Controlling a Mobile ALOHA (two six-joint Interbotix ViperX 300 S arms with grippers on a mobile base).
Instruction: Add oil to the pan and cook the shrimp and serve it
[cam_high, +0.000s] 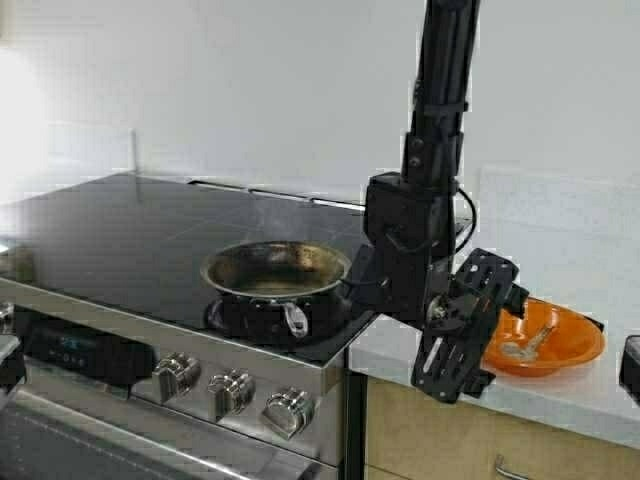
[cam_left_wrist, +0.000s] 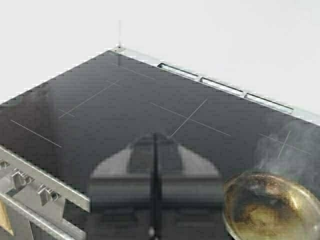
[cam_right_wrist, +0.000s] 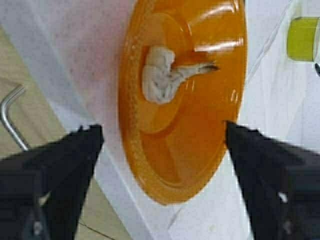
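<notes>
left gripper (cam_left_wrist: 155, 200) hanging over stove, fingers pressed together, holding nothing | pan (cam_high: 277, 270) smoking on front burner, risking scorching | right gripper (cam_right_wrist: 160, 150) gaping wide, empty, hovering above orange bowl (cam_high: 580, 345) | shrimp (cam_right_wrist: 162, 77) lying inside, risking slipping a grasp

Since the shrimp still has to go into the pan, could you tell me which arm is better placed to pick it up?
The right. Its open gripper hangs over the orange bowl holding the shrimp; the left gripper is shut above the stovetop.
</notes>
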